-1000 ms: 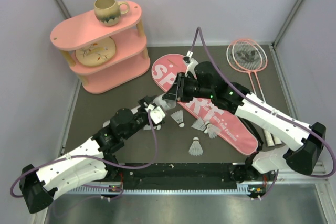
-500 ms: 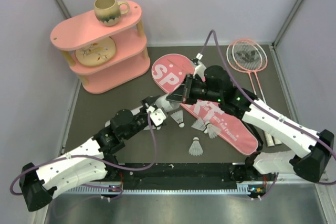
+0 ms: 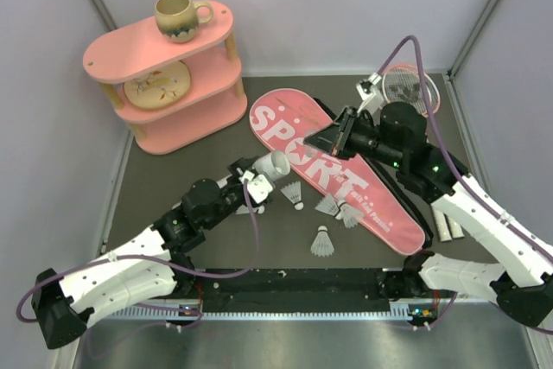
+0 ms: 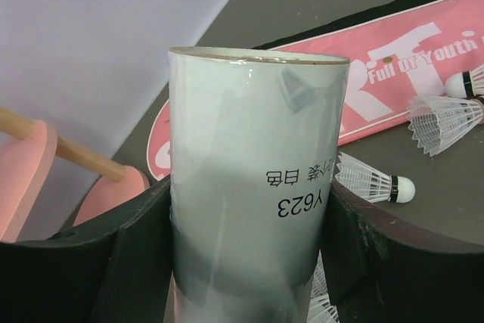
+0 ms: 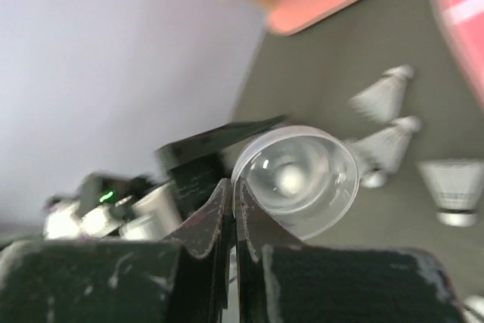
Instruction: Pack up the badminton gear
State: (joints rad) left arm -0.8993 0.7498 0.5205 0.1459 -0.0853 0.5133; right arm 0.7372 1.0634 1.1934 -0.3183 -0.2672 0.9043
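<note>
My left gripper (image 3: 259,176) is shut on the long white tube (image 3: 275,164) and holds it tilted above the mat. In the left wrist view the tube (image 4: 249,149) fills the gap between the pads and its top end stands open. My right gripper (image 3: 334,139) hovers over the pink SPORT bag (image 3: 363,196), to the right of the tube. In the right wrist view it (image 5: 233,184) is shut on the rim of a clear round cap (image 5: 302,179). Several white shuttlecocks (image 3: 294,195) lie on the mat by the bag. Two pink rackets (image 3: 415,92) lie at the far right, partly behind the right arm.
A pink three-tier shelf (image 3: 164,84) stands at the far left with a brown mug (image 3: 180,16) on top and a patterned dish on its middle tier. The white racket grips (image 3: 446,229) lie by the bag's near end. Grey walls close in the mat.
My right gripper has drawn back from the tube's end, up and to the right, with the clear cap in it. The left gripper still holds the tube in about the same place.
</note>
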